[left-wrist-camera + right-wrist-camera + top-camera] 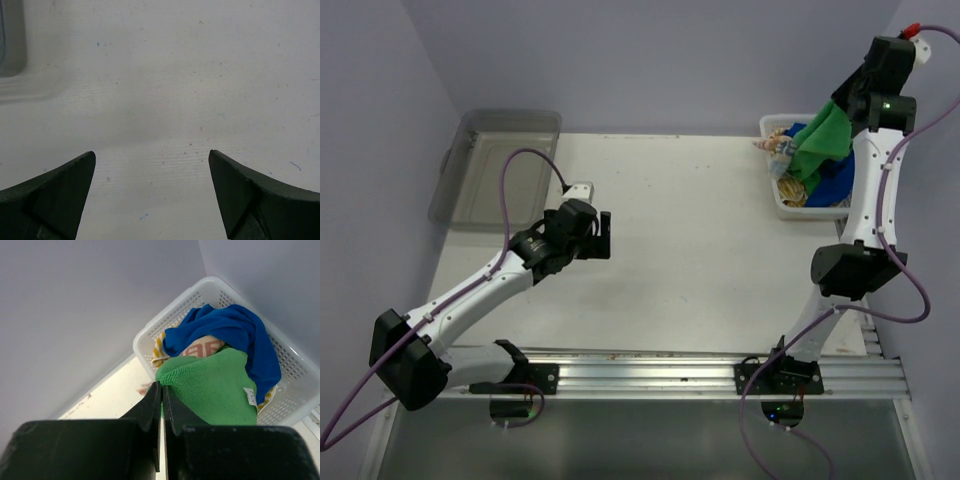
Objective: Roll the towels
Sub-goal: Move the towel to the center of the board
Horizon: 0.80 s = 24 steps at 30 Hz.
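My right gripper (pixel 162 387) is shut on a corner of the bright green towel (pixel 215 385) and holds it up above the white basket (pixel 165 320). The green towel hangs over the basket in the top view (pixel 820 140). The deep blue towel (pixel 230 332), the orange-and-white towel (pixel 202 346) and a strip of the yellow-tan towel (pixel 161 351) lie in the basket below it. My left gripper (pixel 150 165) is open and empty, low over the bare white table (pixel 165 75); in the top view it (pixel 603 237) is left of centre.
A clear grey plastic bin (pixel 495 165) stands at the table's far left corner; its edge shows in the left wrist view (pixel 10 40). The white basket (pixel 775 195) sits at the far right edge, against the purple wall (pixel 650 60).
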Each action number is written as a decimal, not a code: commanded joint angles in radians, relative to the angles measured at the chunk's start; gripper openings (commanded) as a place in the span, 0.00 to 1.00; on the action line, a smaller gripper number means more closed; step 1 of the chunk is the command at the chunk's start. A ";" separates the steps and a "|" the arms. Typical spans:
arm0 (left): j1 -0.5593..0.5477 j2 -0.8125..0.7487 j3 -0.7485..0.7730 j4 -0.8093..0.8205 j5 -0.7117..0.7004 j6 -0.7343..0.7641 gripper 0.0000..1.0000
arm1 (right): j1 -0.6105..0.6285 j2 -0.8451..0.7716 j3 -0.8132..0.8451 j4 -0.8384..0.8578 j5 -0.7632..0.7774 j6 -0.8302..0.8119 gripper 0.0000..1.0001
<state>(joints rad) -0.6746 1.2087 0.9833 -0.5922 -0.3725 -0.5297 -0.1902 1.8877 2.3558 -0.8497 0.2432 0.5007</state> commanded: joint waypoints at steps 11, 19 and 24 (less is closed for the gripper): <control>0.003 -0.008 -0.014 0.043 0.001 0.014 1.00 | -0.003 -0.134 0.143 0.164 -0.064 0.007 0.00; 0.003 -0.003 -0.015 0.043 0.015 0.017 1.00 | -0.003 -0.145 0.030 0.121 -0.077 -0.002 0.00; 0.003 -0.008 -0.015 0.042 0.015 0.014 0.99 | -0.003 -0.157 -0.033 0.150 -0.153 0.005 0.00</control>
<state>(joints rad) -0.6746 1.2098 0.9703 -0.5900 -0.3599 -0.5297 -0.1909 1.7329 2.3329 -0.7414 0.1604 0.5034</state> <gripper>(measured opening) 0.994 0.015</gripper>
